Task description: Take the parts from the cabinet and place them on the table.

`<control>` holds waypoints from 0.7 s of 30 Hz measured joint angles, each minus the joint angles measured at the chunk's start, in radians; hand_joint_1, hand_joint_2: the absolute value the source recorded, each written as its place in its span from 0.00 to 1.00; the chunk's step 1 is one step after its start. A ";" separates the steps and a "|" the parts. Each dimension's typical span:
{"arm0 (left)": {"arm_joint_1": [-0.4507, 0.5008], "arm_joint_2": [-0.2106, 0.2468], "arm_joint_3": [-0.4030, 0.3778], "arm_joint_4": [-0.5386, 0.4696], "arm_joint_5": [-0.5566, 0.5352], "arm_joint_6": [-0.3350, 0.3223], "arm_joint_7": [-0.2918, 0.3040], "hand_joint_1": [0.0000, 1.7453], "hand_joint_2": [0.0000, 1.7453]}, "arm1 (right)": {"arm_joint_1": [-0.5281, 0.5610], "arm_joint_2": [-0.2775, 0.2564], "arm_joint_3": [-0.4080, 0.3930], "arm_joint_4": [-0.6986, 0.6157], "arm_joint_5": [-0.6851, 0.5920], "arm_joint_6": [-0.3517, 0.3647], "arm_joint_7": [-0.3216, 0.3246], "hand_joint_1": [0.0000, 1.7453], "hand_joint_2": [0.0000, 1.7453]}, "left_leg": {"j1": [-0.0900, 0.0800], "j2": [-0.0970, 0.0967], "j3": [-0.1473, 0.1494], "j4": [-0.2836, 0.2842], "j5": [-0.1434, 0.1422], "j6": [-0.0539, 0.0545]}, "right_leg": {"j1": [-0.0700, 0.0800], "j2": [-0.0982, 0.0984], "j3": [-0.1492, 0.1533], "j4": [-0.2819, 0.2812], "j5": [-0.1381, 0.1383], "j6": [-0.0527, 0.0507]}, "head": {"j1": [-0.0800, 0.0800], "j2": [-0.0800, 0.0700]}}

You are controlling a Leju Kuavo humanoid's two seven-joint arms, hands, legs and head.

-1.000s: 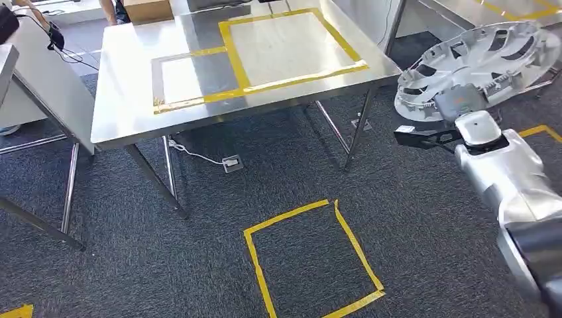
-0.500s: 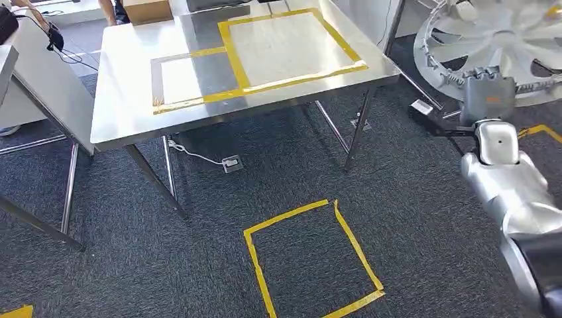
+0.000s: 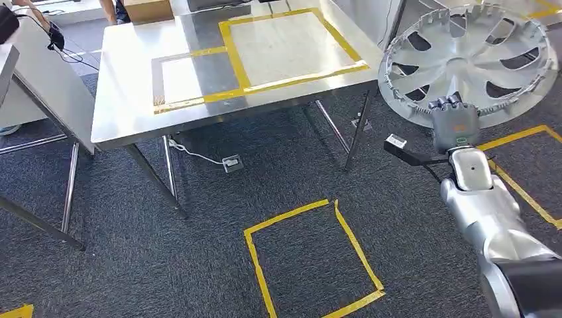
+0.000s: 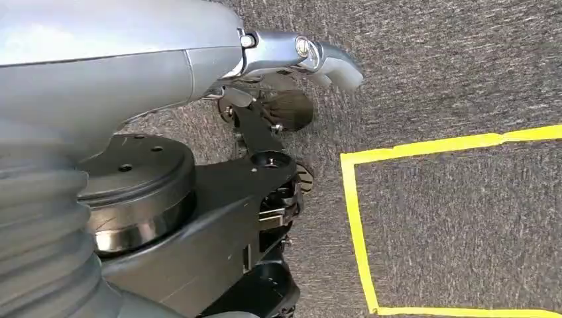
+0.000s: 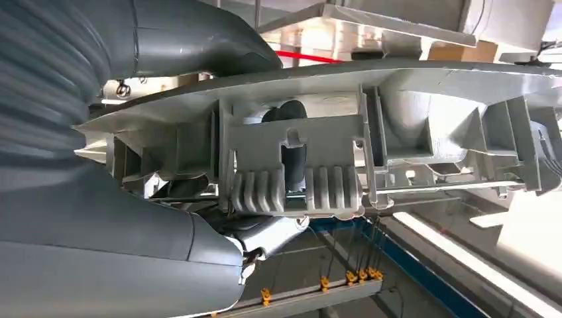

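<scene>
The right hand is grasping a wheel cover by the lower part of its rim, holding it up in the air with the disc standing nearly upright above the hand. The cover is showing as a large round silver-grey plastic piece with curved spokes fanning out from a plain hub, dark openings between them and a ring of small teeth running along its edge. In the right wrist view the cover's rim is lying across the hand, with ribbed clips and moulded webs on its underside, and a dark finger is curling up through a gap in them.

To the left of the hand and beyond it, the steel bench is standing with its near right corner just beside the cover's left edge. Yellow tape is marking out a large square and a smaller one on the bench top. Below and to the left of the hand, another taped square is lying on the dark carpet, and the stretch of carpet between the hand and the bench legs is lying open.

The left hand is hanging over the carpet near a taped corner; whether it is released or clenched cannot be told. No readable writing is showing on the cover or bench.
</scene>
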State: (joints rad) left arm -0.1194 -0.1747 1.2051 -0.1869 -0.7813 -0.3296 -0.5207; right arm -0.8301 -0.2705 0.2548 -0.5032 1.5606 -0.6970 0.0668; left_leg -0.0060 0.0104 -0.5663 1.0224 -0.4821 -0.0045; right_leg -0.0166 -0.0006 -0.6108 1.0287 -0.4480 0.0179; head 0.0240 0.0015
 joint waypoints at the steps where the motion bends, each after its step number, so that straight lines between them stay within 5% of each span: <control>1: -0.001 0.000 0.000 0.000 0.000 0.000 0.000 0.00 1.00 | 0.001 0.002 -0.004 0.000 0.000 0.000 -0.001 1.00 1.00 | 0.000 0.000 0.000 0.000 0.000 0.000 | 0.000 0.000 0.000 0.000 0.000 0.000 | 0.000 0.000; 21: -0.005 0.003 -0.029 0.000 -0.071 0.025 0.036 0.00 1.00 | 0.078 0.096 -0.030 0.018 -0.011 0.000 0.000 1.00 1.00 | 0.000 0.000 0.000 0.000 0.000 0.000 | 0.000 0.000 0.000 0.000 0.000 0.000 | 0.000 0.000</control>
State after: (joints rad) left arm -0.1244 -0.1720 1.1757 -0.1869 -0.8519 -0.3048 -0.4845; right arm -0.7526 -0.1743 0.2247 -0.4852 1.5492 -0.6973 0.0664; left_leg -0.0061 0.0101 -0.5667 1.0226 -0.4822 -0.0046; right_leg -0.0168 -0.0008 -0.6112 1.0285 -0.4481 0.0181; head 0.0240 0.0015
